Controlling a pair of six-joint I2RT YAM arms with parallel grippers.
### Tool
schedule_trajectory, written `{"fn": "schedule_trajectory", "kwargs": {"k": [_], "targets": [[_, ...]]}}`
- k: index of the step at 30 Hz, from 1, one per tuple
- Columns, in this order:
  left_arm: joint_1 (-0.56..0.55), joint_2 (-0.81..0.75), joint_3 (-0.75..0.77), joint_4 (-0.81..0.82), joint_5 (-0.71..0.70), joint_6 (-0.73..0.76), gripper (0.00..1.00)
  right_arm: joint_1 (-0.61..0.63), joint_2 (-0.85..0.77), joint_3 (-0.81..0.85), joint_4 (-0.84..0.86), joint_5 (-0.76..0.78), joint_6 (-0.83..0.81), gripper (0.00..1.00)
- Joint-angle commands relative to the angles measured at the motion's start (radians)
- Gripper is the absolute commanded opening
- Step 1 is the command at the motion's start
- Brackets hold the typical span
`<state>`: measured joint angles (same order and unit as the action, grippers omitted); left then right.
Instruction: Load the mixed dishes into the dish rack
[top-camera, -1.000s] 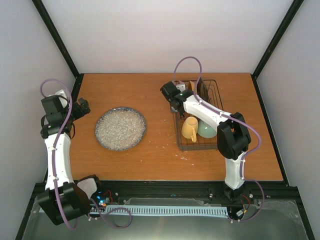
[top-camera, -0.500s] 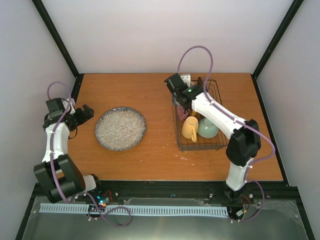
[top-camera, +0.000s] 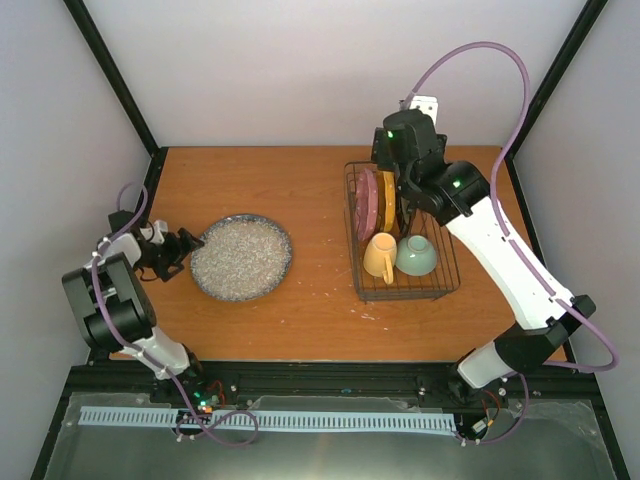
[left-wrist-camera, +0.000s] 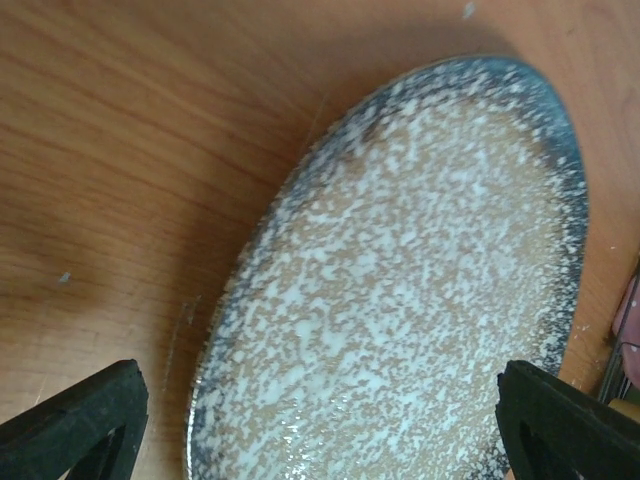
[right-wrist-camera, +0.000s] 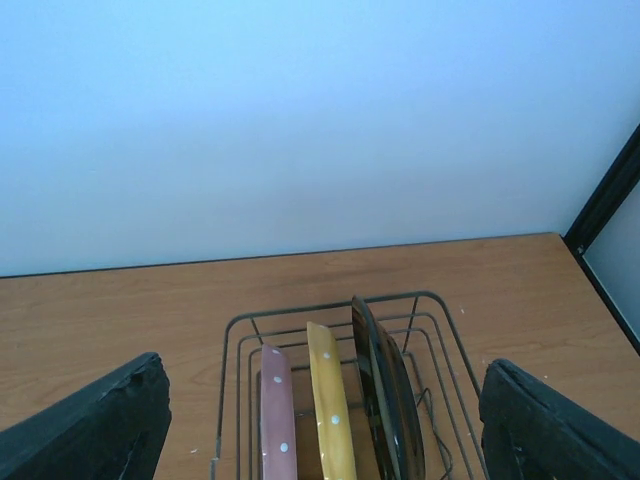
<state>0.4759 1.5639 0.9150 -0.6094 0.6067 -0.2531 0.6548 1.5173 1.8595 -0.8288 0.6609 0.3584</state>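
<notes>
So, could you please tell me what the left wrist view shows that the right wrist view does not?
Only the left wrist view shows the round blue-rimmed speckled plate lying flat, framed by the open left gripper. Only the right wrist view clearly shows the dark thin-wire dish rack holding a pink plate, a yellow plate and a dark plate on edge, beyond the open right gripper. Both show the brown wooden table.
</notes>
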Motion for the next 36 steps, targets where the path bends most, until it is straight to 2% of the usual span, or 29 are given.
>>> {"fn": "schedule_trajectory", "kwargs": {"k": [1,8,11,16,20,23,24,29,33,36], "targets": [[0.007,0.072,0.016,-0.018,0.037,0.025,0.95,-0.009,-0.013,-0.049,0.034,-0.003,-0.041,0.83],[0.005,0.192,0.034,-0.015,0.07,0.042,0.83,-0.027,-0.017,-0.076,0.073,-0.043,-0.058,0.83],[0.006,0.244,0.045,-0.012,0.086,0.049,0.74,-0.037,-0.02,-0.082,0.091,-0.057,-0.065,0.83],[0.005,0.339,0.054,0.008,0.126,0.063,0.4,-0.055,-0.019,-0.089,0.106,-0.077,-0.073,0.83],[0.005,0.404,0.048,0.039,0.175,0.072,0.21,-0.067,-0.012,-0.095,0.114,-0.089,-0.077,0.83],[0.005,0.431,0.032,0.066,0.203,0.083,0.04,-0.07,-0.004,-0.101,0.116,-0.097,-0.079,0.83],[0.005,0.434,0.025,0.078,0.212,0.084,0.01,-0.07,-0.001,-0.102,0.118,-0.102,-0.079,0.83],[0.005,0.429,-0.004,0.133,0.282,0.09,0.01,-0.07,0.019,-0.107,0.129,-0.144,-0.076,0.83],[0.004,0.385,-0.028,0.21,0.399,0.072,0.01,-0.071,0.032,-0.118,0.15,-0.207,-0.071,0.82],[0.004,0.339,-0.034,0.237,0.413,0.062,0.01,-0.07,0.039,-0.131,0.172,-0.282,-0.074,0.82]]}}
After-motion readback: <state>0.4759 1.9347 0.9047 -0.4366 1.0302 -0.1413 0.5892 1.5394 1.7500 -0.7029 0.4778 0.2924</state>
